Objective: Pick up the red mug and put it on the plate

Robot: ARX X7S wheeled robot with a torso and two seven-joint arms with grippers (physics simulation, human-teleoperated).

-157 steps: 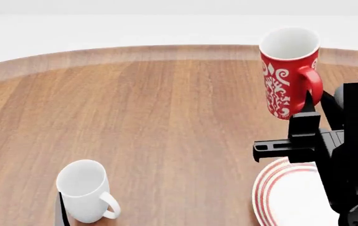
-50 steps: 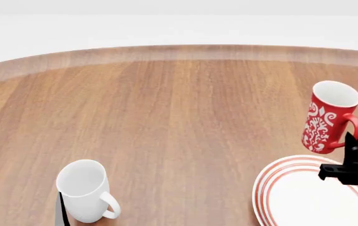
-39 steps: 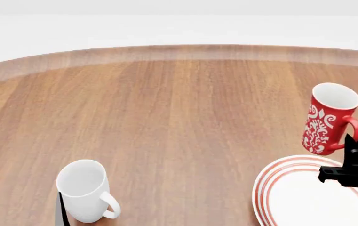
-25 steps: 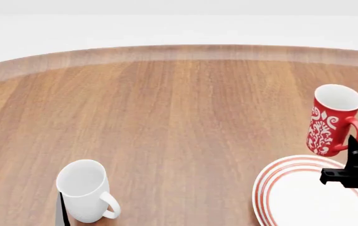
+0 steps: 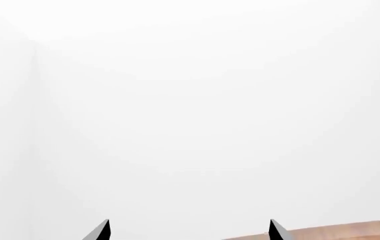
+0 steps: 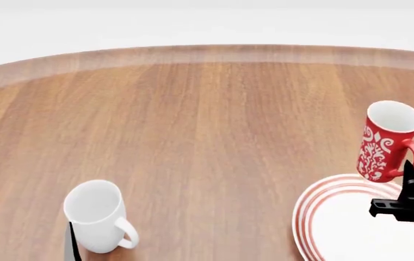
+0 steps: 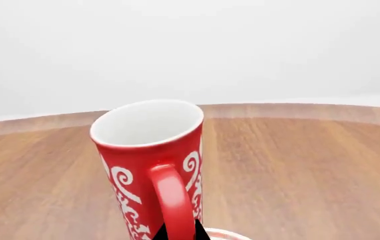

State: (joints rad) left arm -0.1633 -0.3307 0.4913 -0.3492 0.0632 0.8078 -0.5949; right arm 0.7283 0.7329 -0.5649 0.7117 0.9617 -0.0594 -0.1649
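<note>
Though mostly cropped, right pincer (image 7: 176, 234) pinching red mug (image 6: 387, 141) handle; left pincer (image 5: 186, 231) spread.

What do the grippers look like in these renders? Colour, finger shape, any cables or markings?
Both are plain matte black. The left gripper shows only two thin, pointed, blade-like fingers. The right gripper is blocky and angular, with a flat horizontal bar jutting from its body and slim fingers tapering to sharp tips. No cables, logos or markings show in any view.
</note>
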